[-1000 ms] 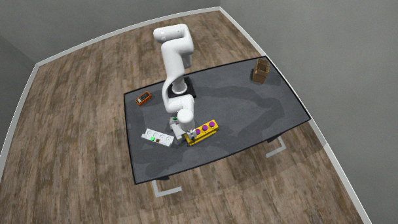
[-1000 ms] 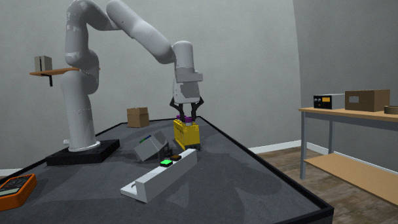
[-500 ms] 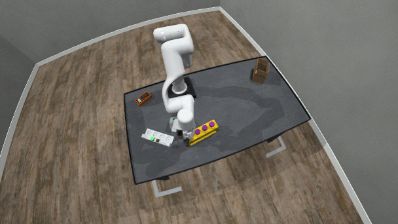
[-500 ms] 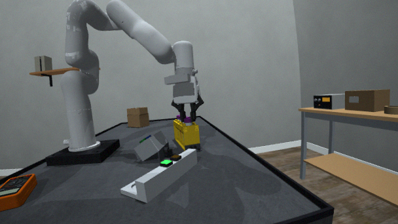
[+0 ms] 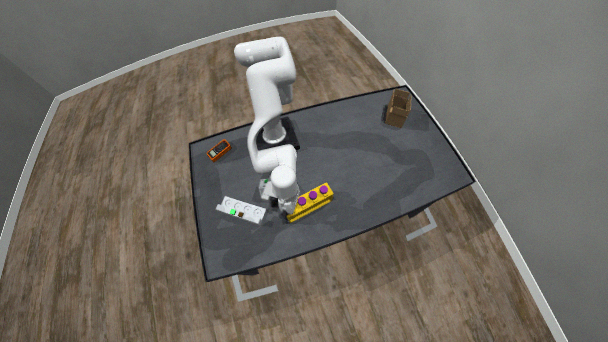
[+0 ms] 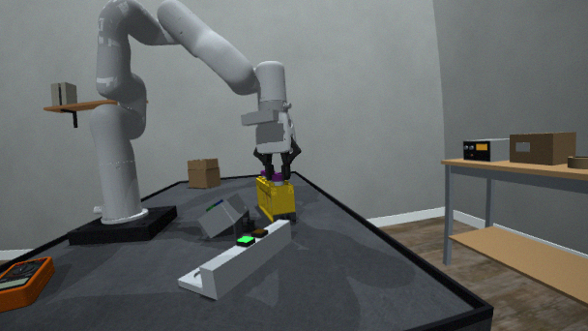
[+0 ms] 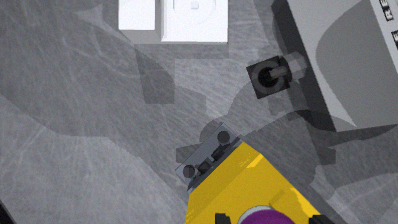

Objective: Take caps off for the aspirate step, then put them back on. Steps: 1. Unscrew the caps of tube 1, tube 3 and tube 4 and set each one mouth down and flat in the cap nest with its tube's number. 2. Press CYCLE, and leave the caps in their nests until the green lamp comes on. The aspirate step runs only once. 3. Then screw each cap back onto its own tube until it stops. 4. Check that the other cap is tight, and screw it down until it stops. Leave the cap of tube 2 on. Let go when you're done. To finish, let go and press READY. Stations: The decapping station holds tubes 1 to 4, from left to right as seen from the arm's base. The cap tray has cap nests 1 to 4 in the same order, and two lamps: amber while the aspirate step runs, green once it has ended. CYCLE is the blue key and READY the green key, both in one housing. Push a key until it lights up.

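The yellow decapping station (image 5: pixel 316 203) (image 6: pixel 276 199) (image 7: pixel 240 185) stands on the dark table. Three purple caps (image 5: pixel 312 195) show on their tubes. A fourth purple cap (image 6: pixel 277 178) (image 7: pixel 262 217) sits on the end tube nearest the cap tray. My gripper (image 5: pixel 286 205) (image 6: pixel 277 174) (image 7: pixel 267 222) hangs straight over that cap, with its fingers on both sides of it, and is open. The white cap tray (image 5: pixel 252 215) (image 6: pixel 227 266) (image 7: pixel 140 20) has its green lamp (image 5: pixel 232 211) (image 6: pixel 245 240) lit. The nests that I can see are empty.
The grey key housing (image 5: pixel 263 187) (image 6: pixel 222 215) (image 7: pixel 345 60) lies between the tray and the arm's base. A small black block (image 7: pixel 270 76) sits beside it. An orange meter (image 5: pixel 218 150) (image 6: pixel 21 283) and a cardboard box (image 5: pixel 398 107) (image 6: pixel 203 172) stand far off.
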Motion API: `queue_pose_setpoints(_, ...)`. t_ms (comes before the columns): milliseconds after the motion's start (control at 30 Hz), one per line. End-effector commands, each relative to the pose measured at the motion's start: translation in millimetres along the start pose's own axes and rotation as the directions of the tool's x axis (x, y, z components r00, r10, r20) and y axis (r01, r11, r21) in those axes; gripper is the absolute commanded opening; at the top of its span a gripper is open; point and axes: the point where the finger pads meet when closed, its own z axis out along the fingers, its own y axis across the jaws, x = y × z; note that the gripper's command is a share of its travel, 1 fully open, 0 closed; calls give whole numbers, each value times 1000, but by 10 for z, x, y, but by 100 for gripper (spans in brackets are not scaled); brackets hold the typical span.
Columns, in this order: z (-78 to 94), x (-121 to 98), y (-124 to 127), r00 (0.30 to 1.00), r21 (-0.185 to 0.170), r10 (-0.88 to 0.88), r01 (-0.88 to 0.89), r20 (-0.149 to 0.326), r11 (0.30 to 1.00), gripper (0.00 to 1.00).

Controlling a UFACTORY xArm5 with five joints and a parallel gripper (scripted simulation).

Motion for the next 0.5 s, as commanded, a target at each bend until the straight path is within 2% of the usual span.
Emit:
queue_pose_setpoints(0, -17, -7, -10, 1000, 2, 0, 0, 5, 1000, 46)
queue_pose_setpoints(33, -17, -7, -10, 1000, 2, 0, 0, 5, 1000, 46)
queue_pose_setpoints(167, -22, -7, -10, 954, 3, -300, 300, 4, 954, 46)
queue_pose_setpoints(267, -22, -7, -10, 943, 3, -332, 332, 4, 943, 46)
queue_pose_setpoints(333, -22, -7, -10, 868, 4, -496, 496, 3, 868, 46)
queue_pose_setpoints(467, -22, -7, -10, 766, 4, -643, 643, 2, 766, 46)
